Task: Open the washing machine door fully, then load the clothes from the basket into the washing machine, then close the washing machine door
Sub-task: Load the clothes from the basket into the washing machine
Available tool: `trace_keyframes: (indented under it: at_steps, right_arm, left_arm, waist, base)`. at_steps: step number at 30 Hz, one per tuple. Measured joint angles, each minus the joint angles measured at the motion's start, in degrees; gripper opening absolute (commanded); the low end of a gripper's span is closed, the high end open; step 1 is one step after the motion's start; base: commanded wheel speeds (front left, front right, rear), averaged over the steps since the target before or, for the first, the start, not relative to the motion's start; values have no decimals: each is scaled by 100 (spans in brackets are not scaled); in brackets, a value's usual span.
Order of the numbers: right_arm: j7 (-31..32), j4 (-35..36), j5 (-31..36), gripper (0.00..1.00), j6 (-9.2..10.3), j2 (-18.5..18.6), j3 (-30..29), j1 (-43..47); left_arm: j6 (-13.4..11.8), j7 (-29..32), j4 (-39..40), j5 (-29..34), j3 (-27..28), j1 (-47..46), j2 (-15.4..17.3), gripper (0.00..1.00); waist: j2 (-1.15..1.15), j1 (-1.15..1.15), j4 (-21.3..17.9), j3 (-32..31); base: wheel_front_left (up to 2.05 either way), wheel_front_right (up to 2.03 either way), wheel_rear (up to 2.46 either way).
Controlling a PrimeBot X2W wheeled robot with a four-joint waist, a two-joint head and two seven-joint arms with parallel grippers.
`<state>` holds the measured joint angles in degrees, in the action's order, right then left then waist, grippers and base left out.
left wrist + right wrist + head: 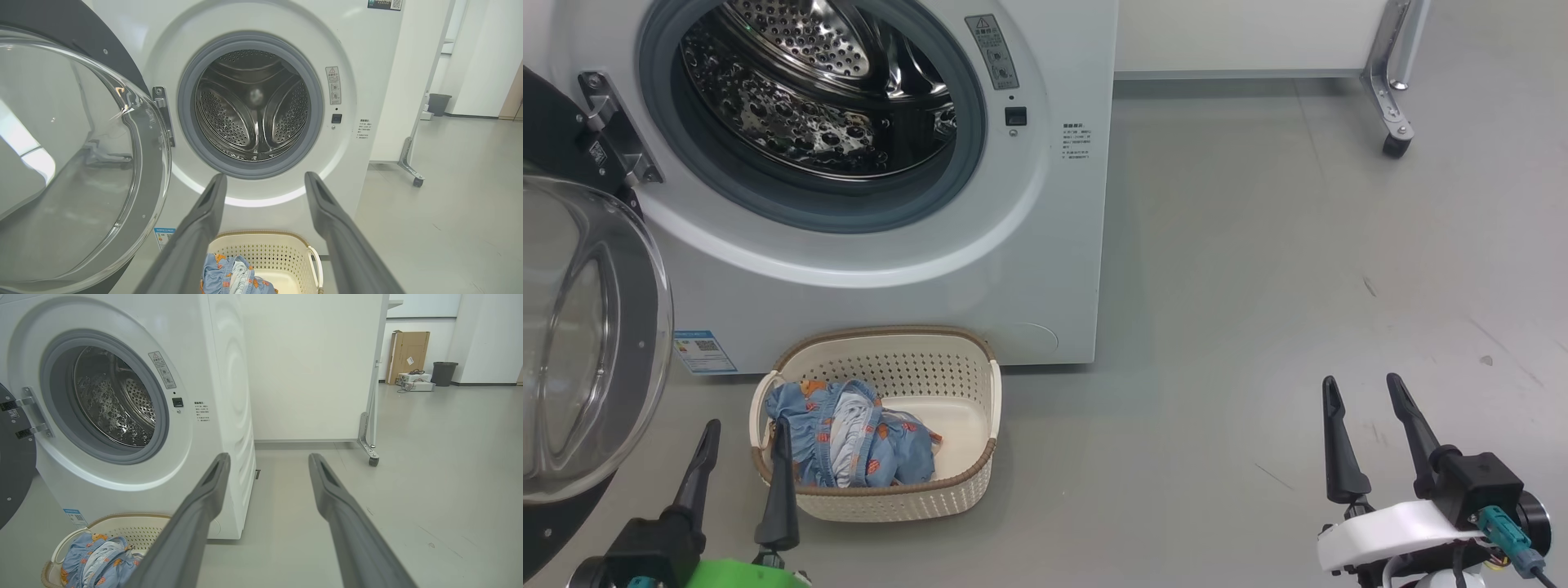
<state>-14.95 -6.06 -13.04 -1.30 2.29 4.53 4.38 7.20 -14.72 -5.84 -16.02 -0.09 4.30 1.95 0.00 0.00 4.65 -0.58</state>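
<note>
The left pincer (747, 425) is hovering low at the lower left of the head view, its two dark fingers pointing up and forward toward the washing machine (1045, 245). The fingers are spread wide with nothing between them. In that view only its right finger's tip is lying over the left end of the basket (907, 367); whether that tip is touching it cannot be told. The right pincer (1362, 379) is hanging well apart to the right over the bare floor (1258, 286), fingers likewise pointing forward, parted and empty.

The washing machine door (596, 327) is standing swung out to the robot's left on its metal hinge (613, 131). Its clear glass bowl is bulging toward the right, and the round opening is facing the robot, with the steel drum (809, 98) showing inside.

The basket is sitting on the floor just in front of the machine, below the opening, with its two handles at its left and right sides. The clothes (849, 441) are lying bunched in the basket's left half, light blue with orange prints, a pale lining showing through the middle.
</note>
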Motion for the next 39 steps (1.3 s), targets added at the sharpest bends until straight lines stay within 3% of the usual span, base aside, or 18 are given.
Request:
trace_keyframes:
  at_steps: [18, 39]
  right_arm:
    - [0, -215, 116, 100, 194, -3, 51, 101]
    - [0, -194, 107, 100, 205, -3, 131, 86]
  left_arm:
    - [0, 0, -45, 52, 30, 54, 0, 100]
    - [0, 0, -51, 58, 119, 53, 0, 100]
  waist:
    - [0, 0, 28, 29]
    - [0, 0, 34, 137]
  base:
    - [0, 0, 0]
    - [14, -14, 0]
